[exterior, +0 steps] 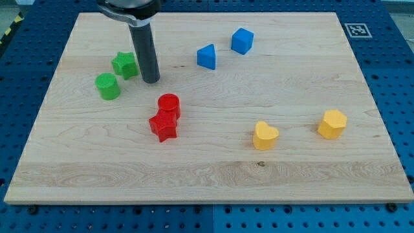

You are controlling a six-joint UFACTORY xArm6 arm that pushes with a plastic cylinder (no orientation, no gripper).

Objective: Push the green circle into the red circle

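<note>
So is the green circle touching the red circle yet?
No. The green circle sits apart from the red circle, bare board between them; my tip is beside it.

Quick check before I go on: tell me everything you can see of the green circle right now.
The green circle is a short, upright cylinder of matte green material, plastic by its look, with a flat round top. It stands on the wooden board in the view's upper left. The green star sits just up and to its right, very close; whether they touch is unclear. My tip is to its right, apart from it. The red circle lies further right and slightly lower, against the red star.
</note>
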